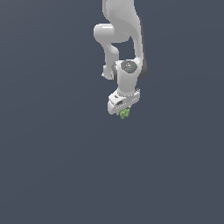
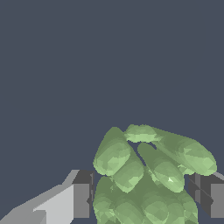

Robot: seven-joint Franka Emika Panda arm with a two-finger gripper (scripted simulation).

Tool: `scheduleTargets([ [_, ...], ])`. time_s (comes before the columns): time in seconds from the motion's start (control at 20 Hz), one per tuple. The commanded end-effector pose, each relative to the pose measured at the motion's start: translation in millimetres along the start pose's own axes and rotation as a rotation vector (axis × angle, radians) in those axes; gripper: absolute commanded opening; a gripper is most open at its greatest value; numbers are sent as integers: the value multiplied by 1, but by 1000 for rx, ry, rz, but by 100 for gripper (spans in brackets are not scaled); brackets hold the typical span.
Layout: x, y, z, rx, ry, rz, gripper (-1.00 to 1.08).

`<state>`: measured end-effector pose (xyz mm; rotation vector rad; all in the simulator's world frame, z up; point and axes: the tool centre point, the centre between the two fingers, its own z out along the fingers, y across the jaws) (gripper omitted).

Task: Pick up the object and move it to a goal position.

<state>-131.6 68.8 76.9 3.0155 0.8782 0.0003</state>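
gripper (image 1: 124,109) clamping object (image 1: 125,113), fingertips visible

Overall light: even, moderate, flat simulator render; backdrop a uniform slate blue-grey in both views.
Light direction: from above; the arm (image 1: 119,30) is brightest on its upper surfaces and greyer on its undersides.
Shadows: none cast on the backdrop; soft shading only.
Glare: small pale highlights on the lobes of the object (image 2: 148,179).
Sharpness: no blur; jagged, stepped edges on the gripper (image 1: 124,107).
Edge distortion: none apparent.
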Motion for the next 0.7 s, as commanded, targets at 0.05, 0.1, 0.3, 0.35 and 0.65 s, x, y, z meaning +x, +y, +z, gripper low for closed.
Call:
scheduleTargets([
  [0.05, -11, 3, -15, 0, 0, 0, -100],
  [0.1, -14, 4, -18, 0, 0, 0, -100],
  [0.3, -21, 6, -29, 1, 0, 0, -100],
  [0.35, -23, 7, -31, 1, 0, 0, -100],
  [0.65, -25, 8, -36, 1, 0, 0, -100],
])
